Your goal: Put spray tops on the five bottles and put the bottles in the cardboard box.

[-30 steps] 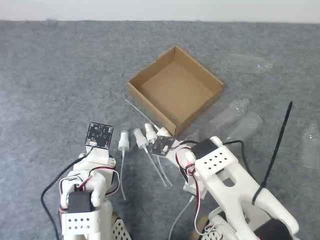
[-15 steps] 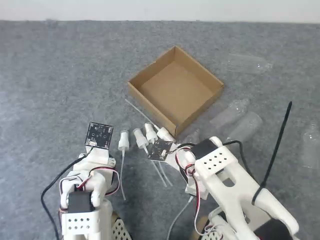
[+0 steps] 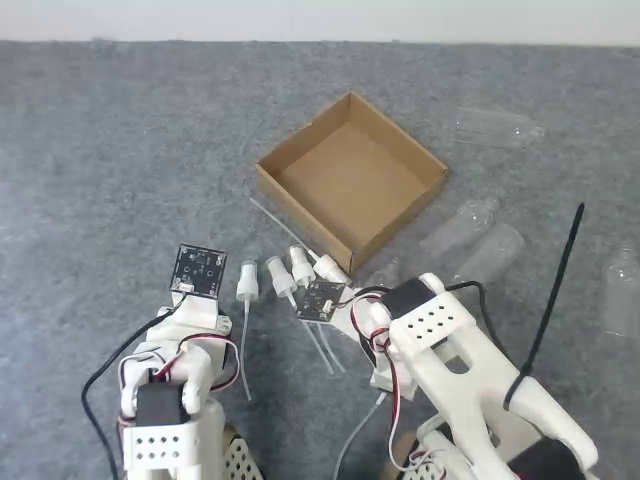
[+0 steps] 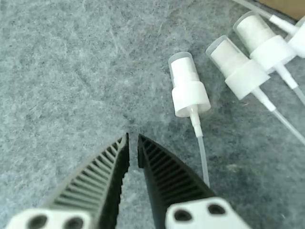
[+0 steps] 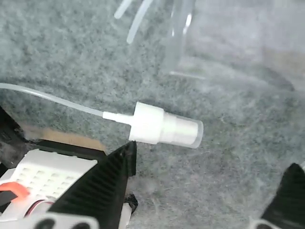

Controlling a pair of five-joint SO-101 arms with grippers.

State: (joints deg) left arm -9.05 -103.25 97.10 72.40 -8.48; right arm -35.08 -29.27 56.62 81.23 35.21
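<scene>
At the near edge of the grey bench, the left jaws are being held all but closed, gripping nothing. In the left wrist view their ribbed black faces are being shown a mere slit apart above the bare bench. Just beyond their tips a white spray top is being shown lying on its side, its thin tube pointing toward the near edge. More spray tops are lying beside it to the right.

To the right, the right jaws are being held wide open. In the right wrist view another spray top is being framed between them, lying flat close beside one jaw and well apart from the other. Whether it is touching that jaw cannot be told. A clear bottle is being glimpsed just past it.

In the high view the cardboard box is being seen at mid-bench, beyond the row of tops, its brown floor in plain sight. Right of the box, clear bottles are being seen lying on their sides. One bottle is lying at the far right, another bottle at the right edge.
</scene>
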